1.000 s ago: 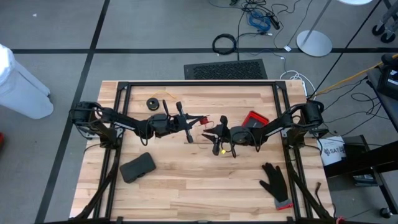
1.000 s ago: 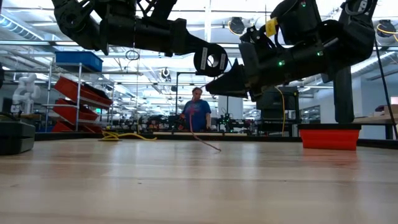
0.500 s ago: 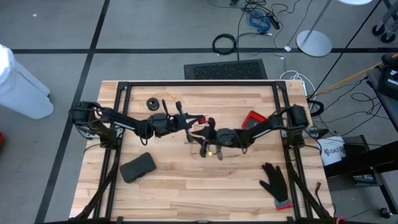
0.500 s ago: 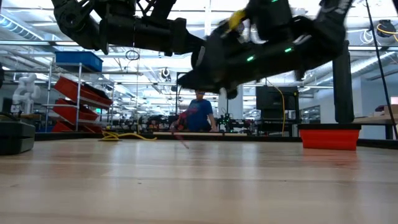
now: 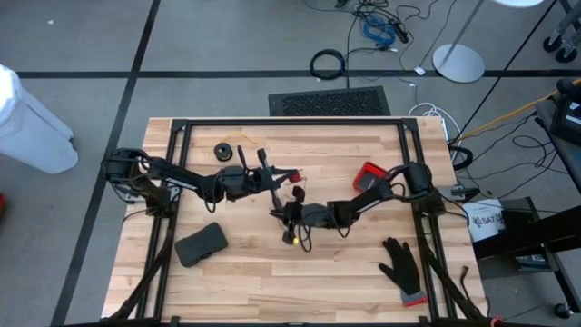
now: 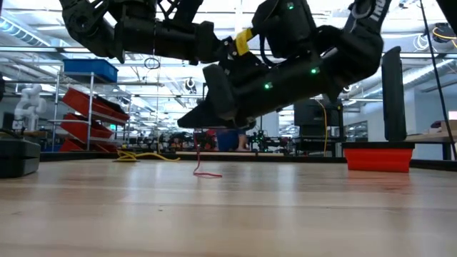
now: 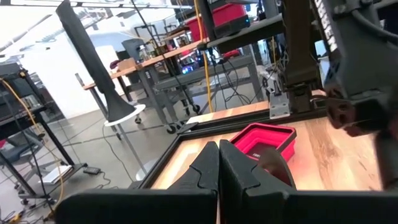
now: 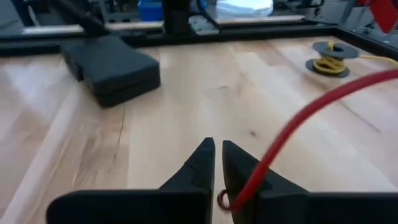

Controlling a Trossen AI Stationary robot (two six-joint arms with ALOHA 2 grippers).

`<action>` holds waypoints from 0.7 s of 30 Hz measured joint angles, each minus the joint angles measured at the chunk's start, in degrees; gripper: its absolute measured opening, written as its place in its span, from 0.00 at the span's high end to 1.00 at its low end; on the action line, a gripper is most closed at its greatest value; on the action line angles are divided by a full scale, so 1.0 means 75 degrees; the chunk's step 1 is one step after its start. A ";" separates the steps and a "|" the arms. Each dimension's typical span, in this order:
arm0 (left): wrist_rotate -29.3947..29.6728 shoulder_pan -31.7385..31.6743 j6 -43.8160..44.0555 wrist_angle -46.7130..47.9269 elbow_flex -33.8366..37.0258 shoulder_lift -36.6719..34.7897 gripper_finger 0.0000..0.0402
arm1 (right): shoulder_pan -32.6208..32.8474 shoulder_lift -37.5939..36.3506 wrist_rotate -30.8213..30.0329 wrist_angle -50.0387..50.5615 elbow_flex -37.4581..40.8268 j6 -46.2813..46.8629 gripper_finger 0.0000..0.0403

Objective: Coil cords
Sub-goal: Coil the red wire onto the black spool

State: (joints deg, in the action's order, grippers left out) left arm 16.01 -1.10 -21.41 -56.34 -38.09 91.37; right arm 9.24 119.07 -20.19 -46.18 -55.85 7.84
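Observation:
The red cord [image 8: 292,127] runs slanting through the air from my left gripper [image 5: 287,174] to my right gripper [image 8: 217,148]. In the low view its lower part [image 6: 202,160] hangs down and its end lies on the table. Both grippers are near the table's middle, the left one raised and level, the right one [image 5: 283,213] lower and just nearer the front edge. Both are shut on the red cord. The yellow-tan cord [image 8: 329,61] sits wound on its black spool [image 5: 222,151] at the far left of the table. My left gripper has the red cord's end [image 5: 294,173] at its fingertips, held clear above the table. The left wrist view shows only shut fingers, so which part is gripped is hidden. My right gripper has the red cord [image 8: 244,186] pinched between its two fingers, behind the tips. It comes in nearly level from the table's right. A small curl of cord [image 8: 222,200] shows in the gap, and the cord rises from there toward my left gripper.
A black case [image 5: 201,243] lies at the near left. A red bin [image 5: 370,174] stands right of the middle, and a black glove [image 5: 401,265] lies at the near right. A black frame [image 5: 290,123] borders the table.
My right gripper has moved toward the table's left edge and sunk lower, ending just nearer than my left gripper. The red cord's hanging part has swung left with it, and its end now trails on the table. My left gripper has kept still.

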 joint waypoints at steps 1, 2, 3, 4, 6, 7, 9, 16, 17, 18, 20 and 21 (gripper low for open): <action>0.0000 0.0000 0.0000 -0.0005 0.0000 0.0000 1.00 | 0.0091 0.0000 -0.0158 0.0065 0.0006 0.0001 0.95; 0.0000 0.0000 0.0001 -0.0017 0.0000 0.0000 1.00 | 0.0165 0.0000 -0.0383 0.0085 0.0010 0.0004 0.95; 0.0003 0.0000 0.0003 -0.0017 0.0000 0.0000 1.00 | 0.0246 0.0000 -0.0606 0.0115 0.0010 0.0002 0.95; 0.0003 0.0000 0.0006 -0.0025 0.0000 0.0000 1.00 | 0.0310 0.0000 -0.0732 0.0129 0.0010 -0.0051 0.94; 0.0006 0.0000 0.0012 -0.0029 0.0000 0.0000 1.00 | 0.0384 0.0000 -0.0905 0.0149 0.0010 -0.0139 0.93; 0.0006 0.0000 0.0015 -0.0033 0.0000 0.0000 1.00 | 0.0410 0.0000 -0.0921 0.0146 0.0010 -0.0200 0.93; 0.0006 0.0000 0.0016 -0.0031 0.0001 0.0000 1.00 | 0.0451 0.0000 -0.0920 0.0162 0.0010 -0.0250 0.91; 0.0012 0.0000 0.0013 -0.0023 0.0000 0.0000 1.00 | 0.0669 0.0000 -0.0082 0.0806 0.0010 0.0911 0.69; 0.0014 0.0000 0.0012 -0.0023 0.0000 0.0000 1.00 | 0.0689 0.0000 0.0296 0.0896 0.0010 0.1274 0.65; 0.0020 -0.0003 0.0012 -0.0023 0.0000 0.0000 1.00 | 0.0696 0.0000 0.0709 0.0996 0.0010 0.1646 0.60; 0.0020 -0.0003 0.0012 -0.0022 0.0000 0.0000 1.00 | 0.0716 0.0000 0.1846 0.1092 0.0010 0.2234 0.53; 0.0020 -0.0003 0.0012 -0.0019 0.0000 0.0000 1.00 | 0.0750 0.0000 0.2422 0.1086 0.0010 0.2467 0.50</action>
State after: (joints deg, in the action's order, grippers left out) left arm 16.16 -1.13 -21.32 -56.48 -38.09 91.37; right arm 14.86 119.07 -2.03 -38.03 -55.77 26.34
